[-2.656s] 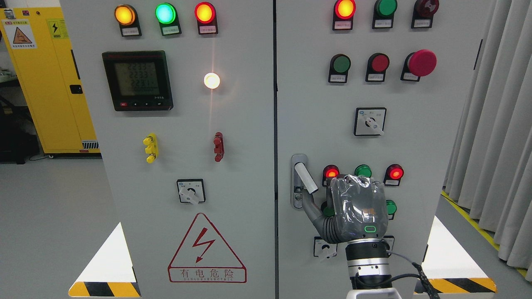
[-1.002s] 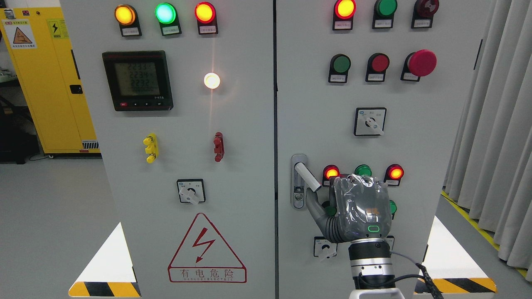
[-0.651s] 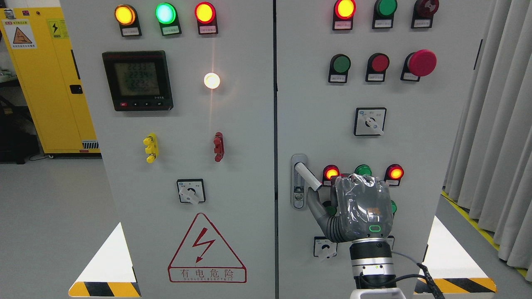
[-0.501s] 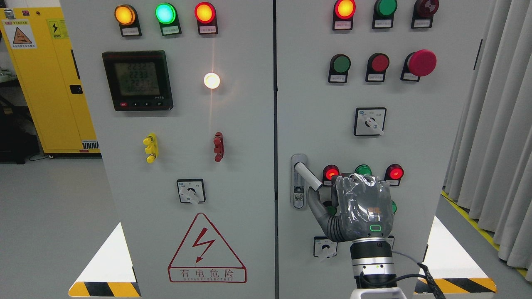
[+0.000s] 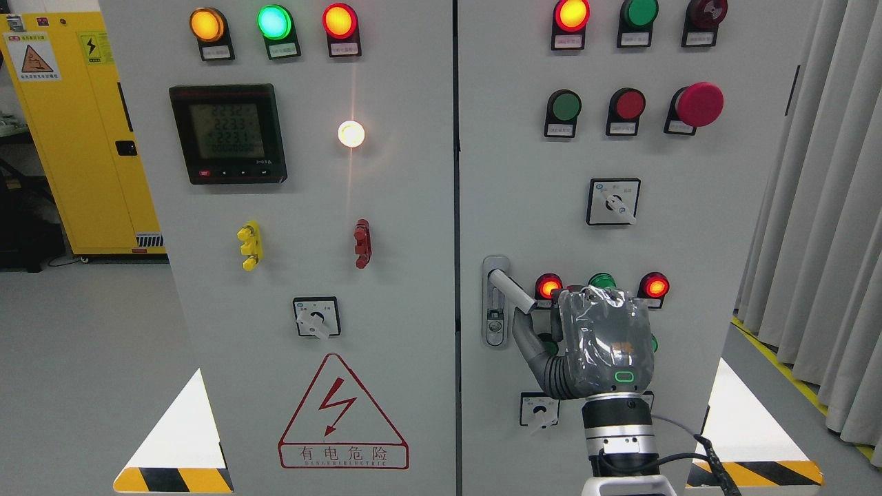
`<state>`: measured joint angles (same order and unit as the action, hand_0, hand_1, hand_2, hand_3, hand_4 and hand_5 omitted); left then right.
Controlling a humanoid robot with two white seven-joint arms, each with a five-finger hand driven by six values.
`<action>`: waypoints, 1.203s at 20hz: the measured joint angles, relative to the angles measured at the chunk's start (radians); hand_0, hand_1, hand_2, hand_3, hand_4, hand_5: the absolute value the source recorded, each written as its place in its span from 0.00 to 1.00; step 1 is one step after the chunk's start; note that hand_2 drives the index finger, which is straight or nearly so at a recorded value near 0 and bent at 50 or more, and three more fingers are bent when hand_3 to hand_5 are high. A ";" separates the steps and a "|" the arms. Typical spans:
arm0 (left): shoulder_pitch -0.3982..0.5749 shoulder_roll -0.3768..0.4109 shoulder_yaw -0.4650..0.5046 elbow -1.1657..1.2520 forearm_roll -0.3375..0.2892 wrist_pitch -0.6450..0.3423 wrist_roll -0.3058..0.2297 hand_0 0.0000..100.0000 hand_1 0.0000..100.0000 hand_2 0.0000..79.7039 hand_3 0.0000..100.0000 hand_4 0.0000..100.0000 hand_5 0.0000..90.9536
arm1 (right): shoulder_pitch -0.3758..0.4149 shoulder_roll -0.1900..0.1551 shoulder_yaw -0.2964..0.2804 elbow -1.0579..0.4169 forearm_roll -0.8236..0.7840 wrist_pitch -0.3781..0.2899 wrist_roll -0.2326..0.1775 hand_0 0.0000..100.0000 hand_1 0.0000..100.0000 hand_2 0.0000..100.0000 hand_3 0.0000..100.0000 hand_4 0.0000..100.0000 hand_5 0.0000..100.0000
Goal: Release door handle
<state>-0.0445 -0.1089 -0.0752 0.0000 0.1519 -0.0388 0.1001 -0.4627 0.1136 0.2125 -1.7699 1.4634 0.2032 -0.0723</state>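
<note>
Short white lever door handle (image 5: 513, 290) slants down-right; right hand (image 5: 598, 344) just below-right, thumb under tip, fingers hidden, grip can't tell.

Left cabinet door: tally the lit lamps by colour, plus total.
amber lamp: 1
green lamp: 1
red lamp: 1
white lamp: 1
Total: 4

support: grey floor (image 5: 83, 358) | standing on it: control cabinet (image 5: 386, 207), yellow cabinet (image 5: 76, 138)
</note>
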 measured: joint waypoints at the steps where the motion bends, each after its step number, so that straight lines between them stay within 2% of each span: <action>1: 0.000 0.000 0.000 0.000 0.000 0.000 0.000 0.12 0.56 0.00 0.00 0.00 0.00 | 0.000 0.000 0.000 0.000 0.000 0.000 0.000 0.57 0.37 0.93 1.00 1.00 1.00; 24: 0.000 0.000 0.000 0.000 0.000 0.000 0.000 0.12 0.56 0.00 0.00 0.00 0.00 | -0.007 0.000 -0.003 -0.001 -0.001 0.000 0.004 0.59 0.36 0.93 1.00 1.00 1.00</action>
<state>-0.0445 -0.1089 -0.0752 0.0000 0.1518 -0.0388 0.1001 -0.4699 0.1135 0.2093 -1.7704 1.4626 0.2032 -0.0682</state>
